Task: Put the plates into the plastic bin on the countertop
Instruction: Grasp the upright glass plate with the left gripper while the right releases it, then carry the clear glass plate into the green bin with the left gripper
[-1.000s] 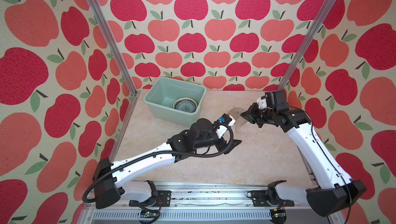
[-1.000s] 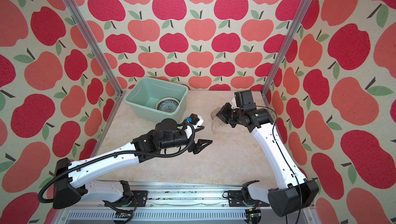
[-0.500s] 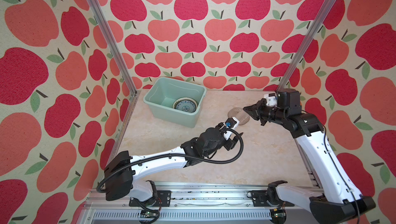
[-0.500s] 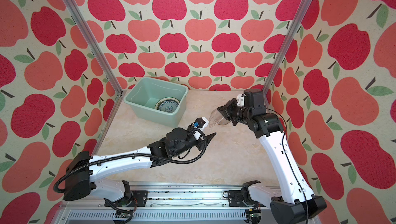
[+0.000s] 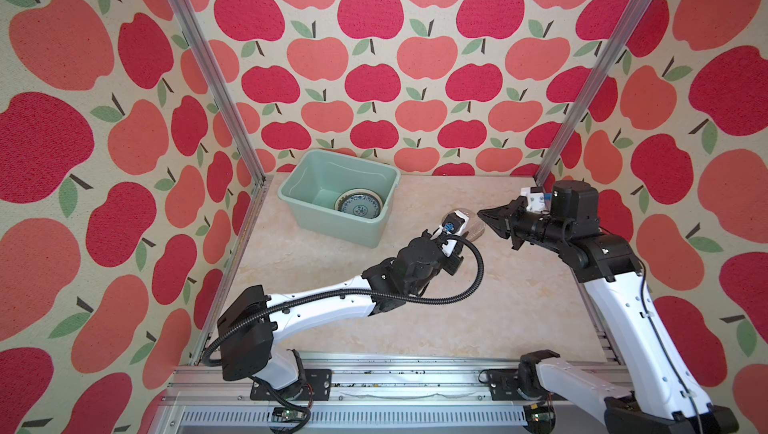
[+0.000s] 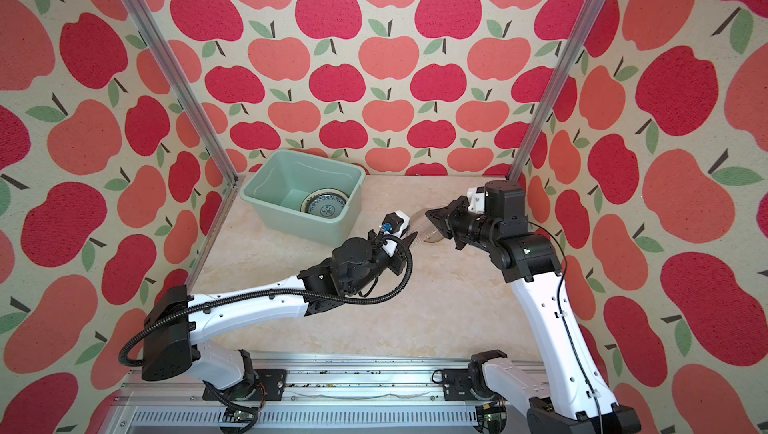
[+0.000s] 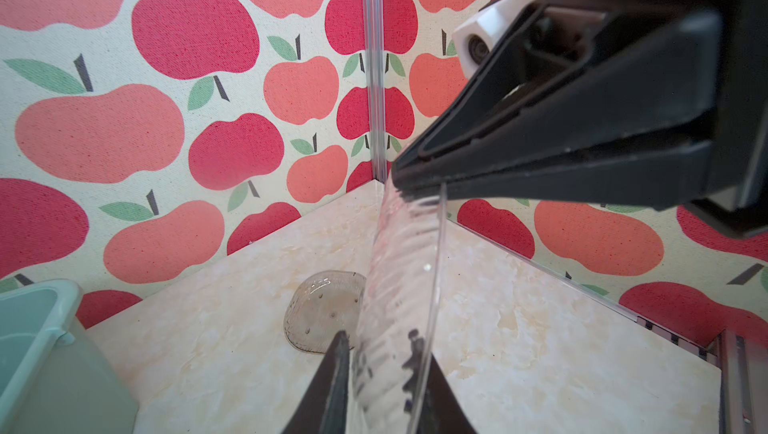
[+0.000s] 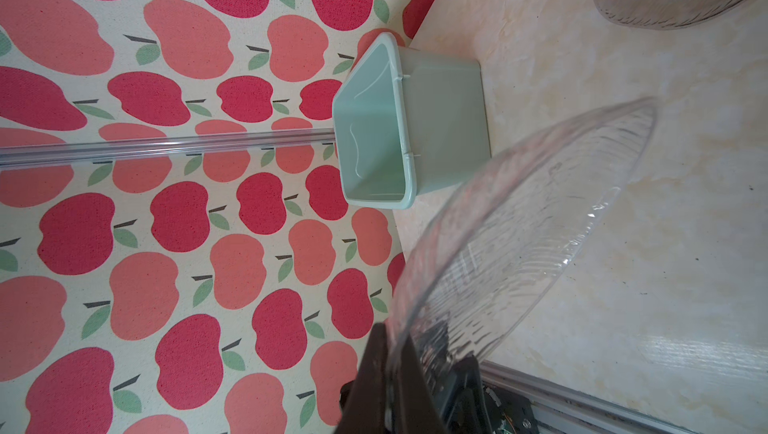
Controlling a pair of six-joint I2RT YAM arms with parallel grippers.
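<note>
— Right claw [image 5: 485, 216] is closed on the rim of a clear glass plate [image 8: 519, 245] and holds it in the air, almost on its edge. And the other one?

— Left claw [image 7: 380, 349] has its two fingers at both sides of the opposite rim. The gap is narrow, but whether they already press the glass, I cannot tell.

— So which step is it?

— I judge it is a handover: the plate passes from the right arm to the left arm, above the countertop [image 5: 457, 307].

— What does the next move ask?

— The left grip must be firm before the right claw lets go; glass is smooth and can slip. Then the left arm must carry the plate to the plastic bin [image 5: 328, 222], near the back left corner, where a teal patterned plate [image 5: 358, 205] lies on the bottom.

— Anything more?

— Second glass plate [image 7: 320, 315] lies flat on the countertop, not far from the claws. It is not yet in the bin.
</note>
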